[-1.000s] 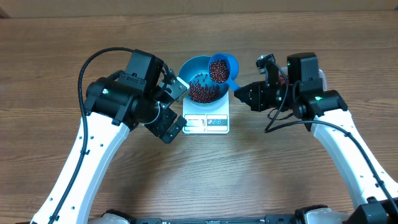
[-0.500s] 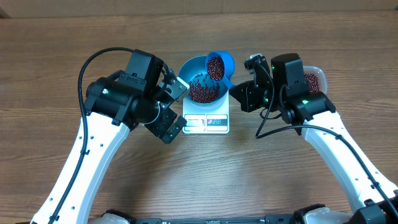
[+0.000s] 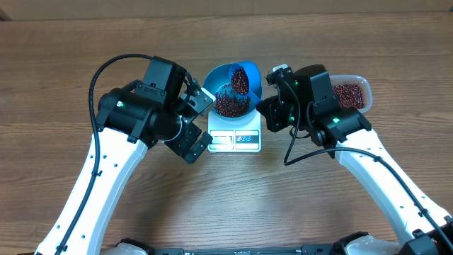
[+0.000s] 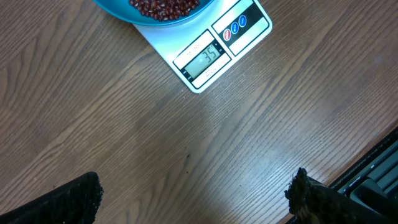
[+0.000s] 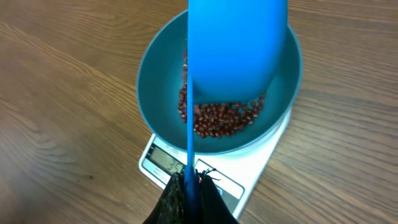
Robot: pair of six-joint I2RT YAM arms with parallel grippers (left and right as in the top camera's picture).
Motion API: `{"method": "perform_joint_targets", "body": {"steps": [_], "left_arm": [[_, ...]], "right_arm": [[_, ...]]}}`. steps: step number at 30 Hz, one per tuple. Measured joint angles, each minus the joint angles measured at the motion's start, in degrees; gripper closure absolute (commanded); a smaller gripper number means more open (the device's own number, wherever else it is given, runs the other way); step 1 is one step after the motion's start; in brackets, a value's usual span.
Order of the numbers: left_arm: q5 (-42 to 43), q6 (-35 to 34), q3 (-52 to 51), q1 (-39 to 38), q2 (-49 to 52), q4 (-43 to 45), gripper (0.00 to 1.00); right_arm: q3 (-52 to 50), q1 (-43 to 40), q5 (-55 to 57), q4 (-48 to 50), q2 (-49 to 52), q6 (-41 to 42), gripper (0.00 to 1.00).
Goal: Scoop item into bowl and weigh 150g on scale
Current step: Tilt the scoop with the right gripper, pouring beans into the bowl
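Pincer right [image 5: 189, 183]: clamped on scoop [image 5: 236, 50] handle; scoop tipped, beans [image 5: 217, 118] in bowl [image 5: 155, 81] just ahead.
Pincer left [image 4: 196, 199]: wide, empty.
Progress: scale [image 4: 205, 62] shows two digits; more scoops likely needed.

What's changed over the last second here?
The right gripper, shut on the scoop, swung in toward the bowl and tipped the scoop steeply over it. The left gripper, open, the bowl and the scale stayed put.

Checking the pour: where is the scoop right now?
Overhead, the scoop is tilted above the bowl, toward its right rim, held by the right gripper.
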Motion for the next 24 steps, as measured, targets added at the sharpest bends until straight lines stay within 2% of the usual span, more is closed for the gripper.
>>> {"method": "perform_joint_targets", "body": {"steps": [24], "left_arm": [[0.20,0.00,0.00,0.00,0.00,0.02,0.00]], "right_arm": [[0.00,0.81,3.74,-1.29,2.12,-3.50,0.96]]}}
